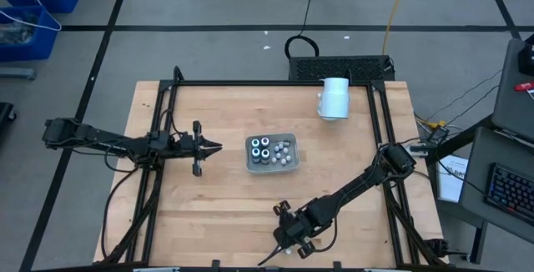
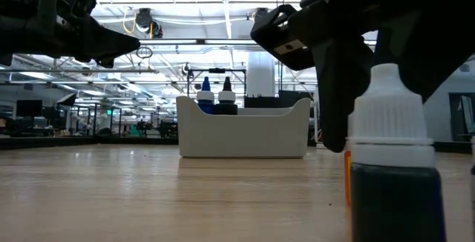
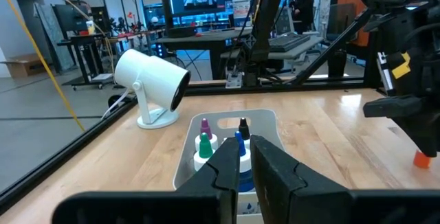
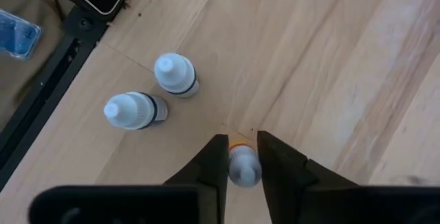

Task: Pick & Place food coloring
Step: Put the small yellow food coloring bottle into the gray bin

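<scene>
One orange-banded food coloring bottle [image 4: 243, 165] between the fingers of the right gripper [image 4: 240, 161], upright, at the near edge of the counter [image 1: 209, 214].
Fingers [image 4: 214, 159] narrowly parted, flanking the white cap; firm grip not confirmed. Two further bottles [image 4: 152, 92] upright just beside. Tray [image 1: 271, 153] with remaining bottles mid-counter, well apart. Left gripper [image 1: 213, 147] waiting beside tray, fingers nearly closed, empty.
</scene>
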You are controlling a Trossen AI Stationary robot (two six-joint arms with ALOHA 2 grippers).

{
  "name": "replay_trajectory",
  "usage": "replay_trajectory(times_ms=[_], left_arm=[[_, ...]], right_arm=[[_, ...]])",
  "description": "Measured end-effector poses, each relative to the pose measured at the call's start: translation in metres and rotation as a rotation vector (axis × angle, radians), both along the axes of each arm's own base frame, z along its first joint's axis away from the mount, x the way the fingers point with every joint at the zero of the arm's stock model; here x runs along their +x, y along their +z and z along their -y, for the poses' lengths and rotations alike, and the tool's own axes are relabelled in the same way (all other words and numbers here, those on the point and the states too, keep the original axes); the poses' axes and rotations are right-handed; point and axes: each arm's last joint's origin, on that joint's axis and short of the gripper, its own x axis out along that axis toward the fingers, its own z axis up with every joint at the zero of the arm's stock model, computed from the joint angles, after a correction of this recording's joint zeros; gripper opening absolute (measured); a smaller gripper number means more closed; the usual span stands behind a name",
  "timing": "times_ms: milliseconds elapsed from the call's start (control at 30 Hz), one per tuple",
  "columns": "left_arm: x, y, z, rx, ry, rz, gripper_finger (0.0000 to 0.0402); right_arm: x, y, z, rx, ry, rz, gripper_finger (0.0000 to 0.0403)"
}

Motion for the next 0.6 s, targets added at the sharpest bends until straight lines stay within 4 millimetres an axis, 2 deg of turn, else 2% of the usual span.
replay_trajectory(times_ms=[133, 300, 600], left_arm=[[0.0, 0.0, 0.0, 0.0, 0.0, 0.0, 0.0044], [0.0, 0.0, 0.0, 0.0, 0.0, 0.0, 0.0044], [0.0, 0.0, 0.0, 0.0, 0.001, 0.001, 0.0044]], right_arm=[[0.0, 0.0, 0.0, -0.005, 0.01, 0.002, 0.0044], [-0.001, 0.005, 0.005, -0.013, 0.002, -0.006, 0.0051], [-0.006, 0.061, 0.029, 0.024, -0.014, 0.098, 0.0048]])
